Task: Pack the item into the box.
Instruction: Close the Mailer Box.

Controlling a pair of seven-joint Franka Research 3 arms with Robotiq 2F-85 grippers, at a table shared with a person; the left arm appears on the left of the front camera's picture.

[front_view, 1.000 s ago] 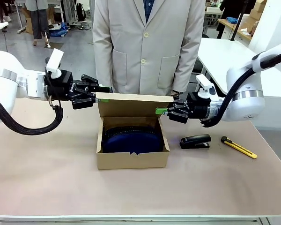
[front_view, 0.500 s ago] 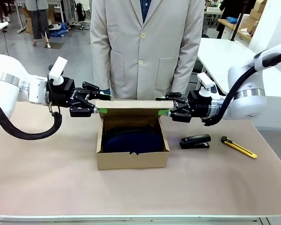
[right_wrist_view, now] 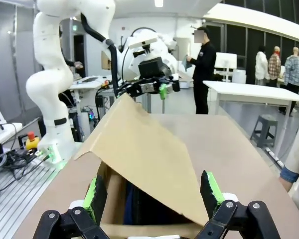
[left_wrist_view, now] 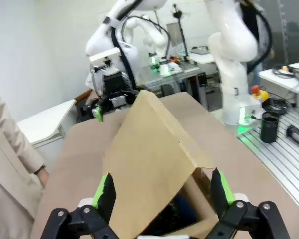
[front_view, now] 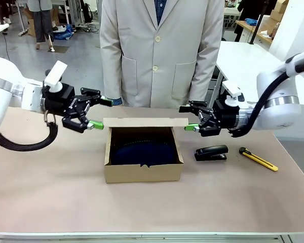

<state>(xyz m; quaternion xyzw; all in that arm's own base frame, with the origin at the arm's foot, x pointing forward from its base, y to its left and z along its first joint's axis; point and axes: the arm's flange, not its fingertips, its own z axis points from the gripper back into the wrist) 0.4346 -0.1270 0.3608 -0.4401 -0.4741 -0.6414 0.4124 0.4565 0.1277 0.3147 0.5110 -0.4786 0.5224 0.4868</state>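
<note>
Now, pouch [front_view: 142,150] long axis L-R inside box [front_view: 142,172], L pincer [front_view: 100,112], R pincer [front_view: 187,117] both apart

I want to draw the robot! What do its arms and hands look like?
The left arm and right arm are round, white and shiny, with silver rings. A black ribbed cable hangs off each. The left hand and right hand are black, with two fingers tipped in green pads.

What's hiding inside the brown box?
A dark blue pouch lies inside the box. The partly lowered lid shades it, so its far edge and anything underneath are hidden.
</note>
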